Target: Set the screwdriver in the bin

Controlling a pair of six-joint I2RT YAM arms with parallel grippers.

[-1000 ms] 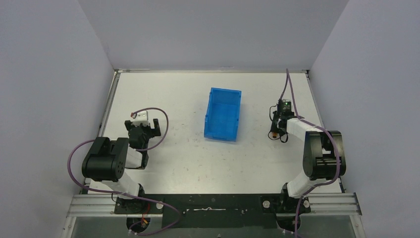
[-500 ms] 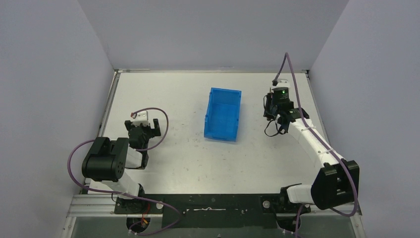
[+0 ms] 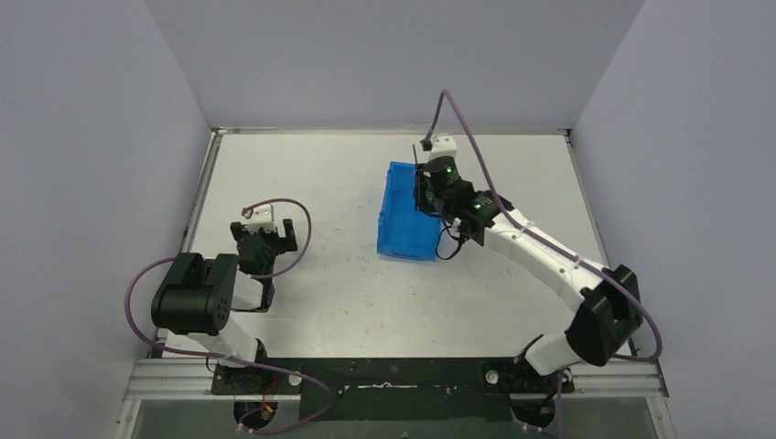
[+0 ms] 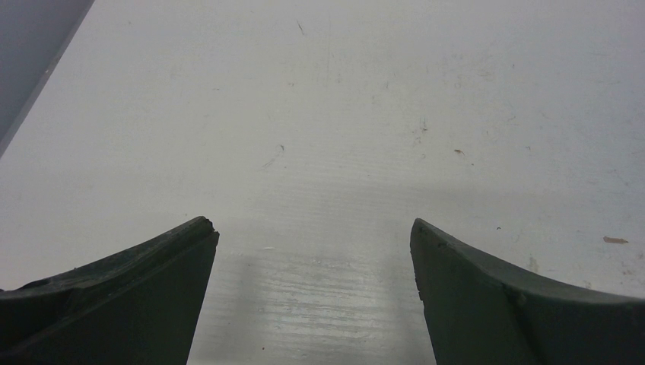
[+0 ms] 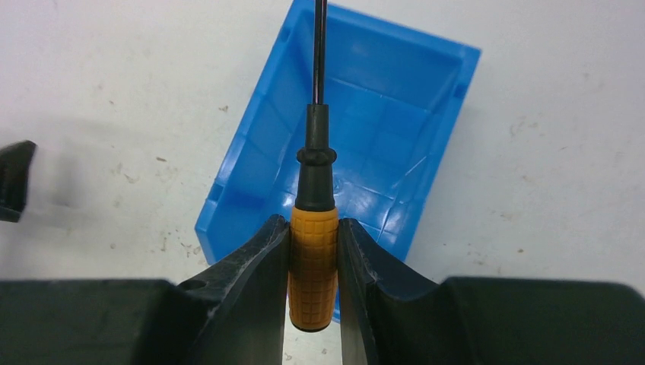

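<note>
The right gripper [image 5: 313, 228] pinches the screwdriver [image 5: 314, 262] by its orange handle, the black shaft pointing out over the open blue bin [image 5: 251, 144]. The left gripper [image 4: 313, 228] hangs spread above the table [image 4: 342, 99], well apart from the bin.

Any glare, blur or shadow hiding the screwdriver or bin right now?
Right wrist: screwdriver sharp, small glare spots on the bin floor, a dark smeared shape at the left edge. Left wrist: soft shadow on the table under the open left end effector. Top: even light.
</note>
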